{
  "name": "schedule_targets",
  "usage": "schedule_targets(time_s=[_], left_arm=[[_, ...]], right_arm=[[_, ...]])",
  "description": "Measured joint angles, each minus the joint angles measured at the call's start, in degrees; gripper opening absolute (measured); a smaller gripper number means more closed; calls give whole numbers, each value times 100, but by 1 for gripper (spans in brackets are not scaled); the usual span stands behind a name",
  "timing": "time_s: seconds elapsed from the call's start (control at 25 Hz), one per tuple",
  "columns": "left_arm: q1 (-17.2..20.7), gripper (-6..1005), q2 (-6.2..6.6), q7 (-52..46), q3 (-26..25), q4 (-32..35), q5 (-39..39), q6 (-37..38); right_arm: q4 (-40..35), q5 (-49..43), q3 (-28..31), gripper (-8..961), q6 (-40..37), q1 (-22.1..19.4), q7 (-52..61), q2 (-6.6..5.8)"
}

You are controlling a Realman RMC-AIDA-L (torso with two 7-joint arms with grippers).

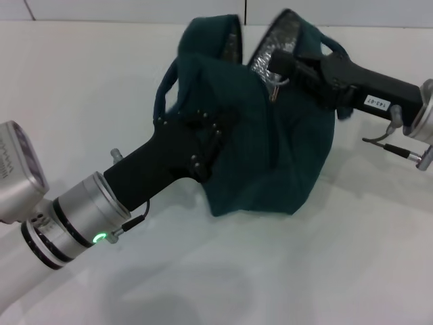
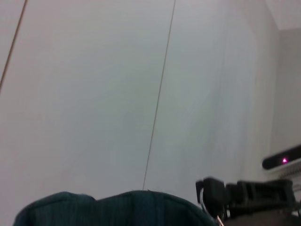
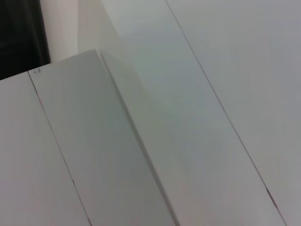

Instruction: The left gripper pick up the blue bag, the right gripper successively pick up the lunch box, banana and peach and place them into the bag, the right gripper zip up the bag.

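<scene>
The blue bag [image 1: 270, 156] stands upright on the white table [image 1: 81, 88], its mouth toward the back, with a strip of silver lining [image 1: 272, 42] showing. My left gripper [image 1: 208, 134] comes in from the lower left and is shut on the bag's fabric near one handle [image 1: 166, 84]. My right gripper [image 1: 280, 63] reaches in from the right to the top of the mouth and is shut at the zipper, whose ring pull [image 1: 276, 88] hangs just below its tip. The left wrist view shows the bag's edge [image 2: 117, 207] and the right gripper [image 2: 210, 189]. Lunch box, banana and peach are out of view.
The white wall [image 1: 135, 8] stands close behind the bag. The right wrist view shows only white panels [image 3: 188, 117] and a dark corner [image 3: 19, 33].
</scene>
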Motion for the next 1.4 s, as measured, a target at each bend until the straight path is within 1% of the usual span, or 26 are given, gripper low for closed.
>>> schedule_targets(time_s=[0.2,0.4,0.76,1.0,1.2,1.32,1.4], left_arm=[[15,50,-7,14,89,23,13,-197],[18,52,-22,25,170,78,23,-242],[104,56,-42,-205,118,8,-66,-43],[180,186,-55,-261,98,0,-70,-37],[293,421,-51,-286,98,0,-74,-177],[400,667,-56,-287,92,0,-158,-437],[487,747,-55,-286,89,3,-278,-597]], right_arm=[[-1,13,6,11,41,118,15,17],[-3,73,8,11,197,167,1,33],[36,59,-42,10,203,191,-5,48],[-4,48,-186,10,44,256,-2,39],[-4,38,-265,10,25,381,-1,47],[-4,34,-271,10,22,424,-4,53],[-3,33,-272,11,22,431,-5,57]])
